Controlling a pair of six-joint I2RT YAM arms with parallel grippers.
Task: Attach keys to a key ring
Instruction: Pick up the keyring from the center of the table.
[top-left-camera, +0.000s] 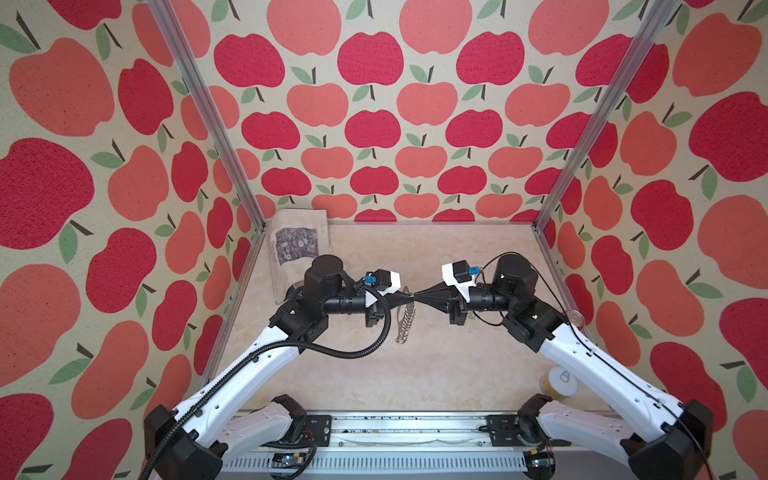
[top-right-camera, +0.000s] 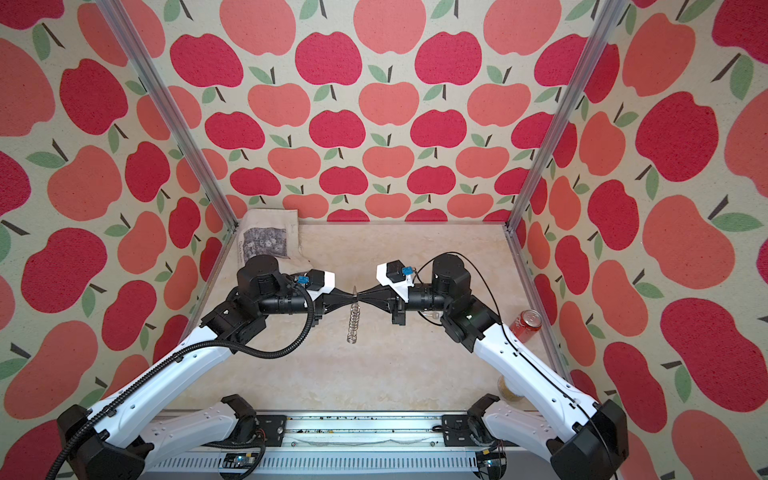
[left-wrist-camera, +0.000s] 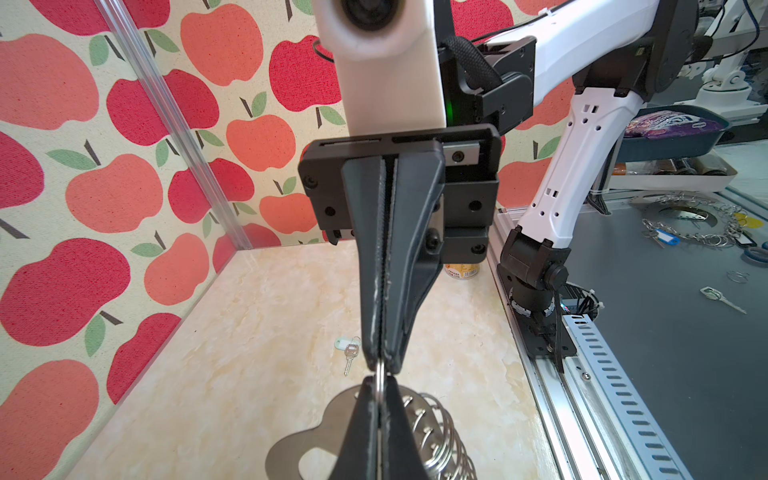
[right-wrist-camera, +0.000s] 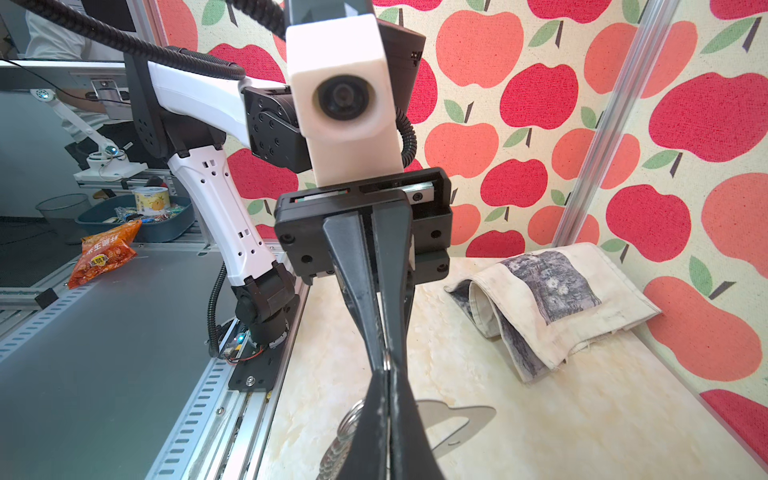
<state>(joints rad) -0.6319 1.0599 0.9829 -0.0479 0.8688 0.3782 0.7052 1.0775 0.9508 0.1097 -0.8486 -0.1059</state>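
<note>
Cloth (top-left-camera: 297, 245), folded cream canvas with a grey printed patch, lies in the far left corner. Mid-table, the left gripper (top-left-camera: 409, 295) has its black fingers closed on 1 silver wire ring of the flat grey-brown metal D-shaped key ring (left-wrist-camera: 291, 451), whose plate hangs beneath. The right gripper (top-left-camera: 417, 296) meets it tip to tip, pinching that same ring. The small silver key (left-wrist-camera: 350, 353) with a pale plastic head lies on the beige marble-look table (top-left-camera: 457, 374) on the right gripper's side, apart from the plate. A red drink can (top-right-camera: 527, 324) stands by the right wall.
</note>
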